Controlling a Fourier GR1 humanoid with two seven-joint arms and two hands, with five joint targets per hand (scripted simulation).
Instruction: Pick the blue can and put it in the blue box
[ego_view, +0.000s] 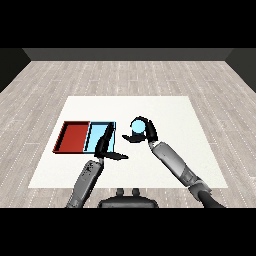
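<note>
A bare test room, laid out as a robot work cell, is shown. A flat white square tabletop (165, 107) is set on a pale grey wood-plank floor (125, 75), closed off by a dark wall (125, 54) behind. Only a shallow red tray (64, 137) and a shallow light blue tray (95, 131) are laid out, side by side.
</note>
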